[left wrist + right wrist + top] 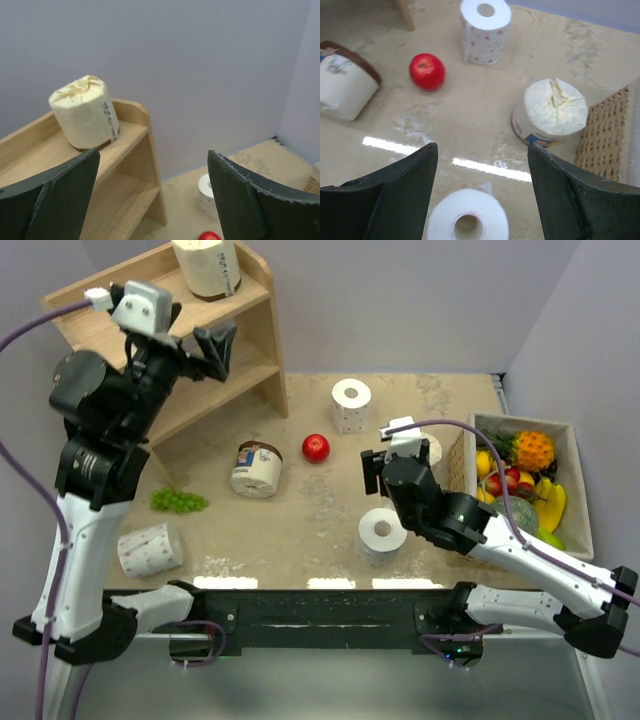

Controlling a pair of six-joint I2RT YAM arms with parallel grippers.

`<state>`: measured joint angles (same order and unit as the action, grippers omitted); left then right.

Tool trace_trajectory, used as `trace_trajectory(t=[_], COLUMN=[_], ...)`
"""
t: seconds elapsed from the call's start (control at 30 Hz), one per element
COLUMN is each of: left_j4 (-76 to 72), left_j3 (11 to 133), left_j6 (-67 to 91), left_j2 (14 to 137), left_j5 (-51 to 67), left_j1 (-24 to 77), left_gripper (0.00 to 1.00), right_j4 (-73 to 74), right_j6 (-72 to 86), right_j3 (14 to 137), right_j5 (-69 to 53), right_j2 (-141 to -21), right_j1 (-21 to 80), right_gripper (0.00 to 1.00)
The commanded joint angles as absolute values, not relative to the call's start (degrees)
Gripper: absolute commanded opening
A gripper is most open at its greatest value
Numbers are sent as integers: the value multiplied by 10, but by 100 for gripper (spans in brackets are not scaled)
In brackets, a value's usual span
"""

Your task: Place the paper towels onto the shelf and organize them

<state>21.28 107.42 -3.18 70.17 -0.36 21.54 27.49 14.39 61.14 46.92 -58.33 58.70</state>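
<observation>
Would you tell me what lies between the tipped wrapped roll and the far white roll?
The apple, touching neither the tipped wrapped roll nor the far white roll; the top view shows it.

A cream paper-wrapped cylindrical roll [85,112] is blocking the light wooden stepped shelf [131,150] (top tier, right end); the tier's left is lying free.

Pale lavender walls [400,300] enclose a beige, scuffed tabletop [310,530] — glare streaks [330,583] (near edge) shine.
</observation>
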Motion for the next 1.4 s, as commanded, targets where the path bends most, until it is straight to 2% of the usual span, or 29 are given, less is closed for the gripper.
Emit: trace_trajectory(t=[0.0, 0.23, 0.4, 0.6, 0.73, 1.1, 1.37], left_j4=[186, 135, 85, 51, 55, 63, 64], left_j3=[935, 740, 622, 549, 543, 545, 545], left_j6=[37, 119, 116, 130, 116, 112, 111], left_j2=[631, 579, 585, 587, 579, 578, 580], left_j5=[84, 227, 238, 237, 187, 177, 172], left_j1=[216, 216, 227, 234, 257, 258, 258], left_gripper=[100, 100, 100, 100, 100, 100, 100], right_j4=[229, 199, 189, 203, 209, 185, 174], right_j6=[104, 91, 88, 88, 83, 87, 76], right_j3=[609, 616, 649, 696, 708, 680, 672], right_j5=[442, 336, 268, 216, 212, 178, 156], right_j2=[-610, -707, -779, -874, -904, -943, -965], right_j1=[512, 344, 278, 221, 207, 192, 183], right_gripper=[76, 76, 77, 76, 74, 65, 62])
